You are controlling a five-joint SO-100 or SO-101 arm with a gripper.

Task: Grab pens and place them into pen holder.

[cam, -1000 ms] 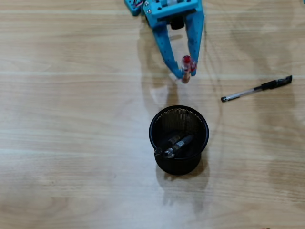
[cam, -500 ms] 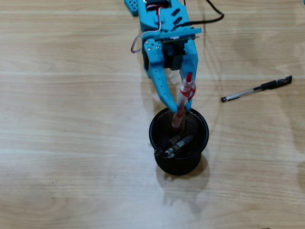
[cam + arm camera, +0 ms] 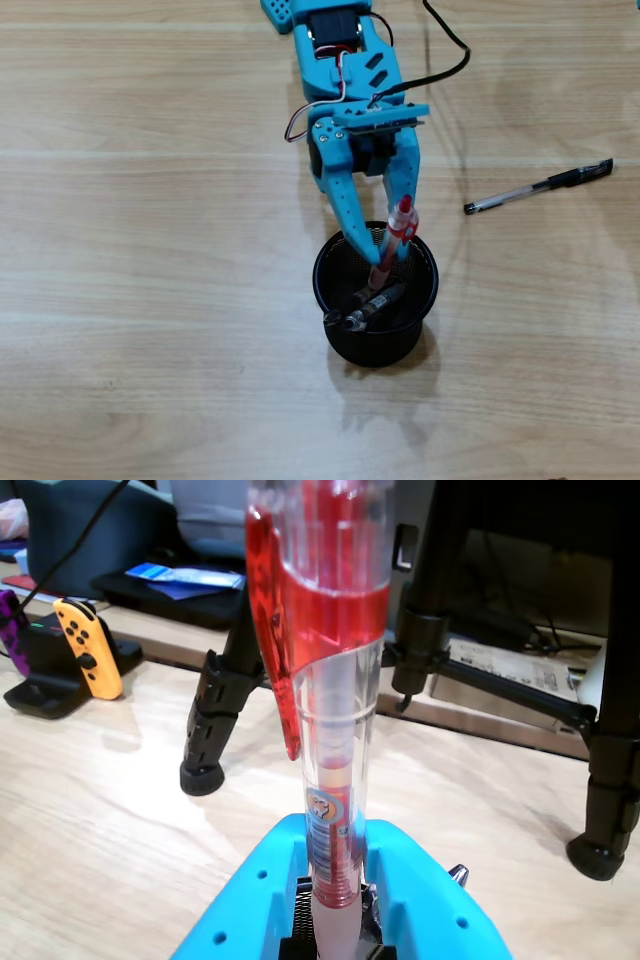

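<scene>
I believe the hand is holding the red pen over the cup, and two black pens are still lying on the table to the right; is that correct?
Not quite: the overhead view shows only one black pen lying on the table to the right. The hand does hold the red pen over the cup, which already has pens inside it.

A pale wood-grain tabletop is shown under even light. Black tripod legs are seen standing on it; at far left, a game controller is docked.

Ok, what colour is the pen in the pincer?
Red pen with clear barrel, clearest in the wrist view.
</scene>
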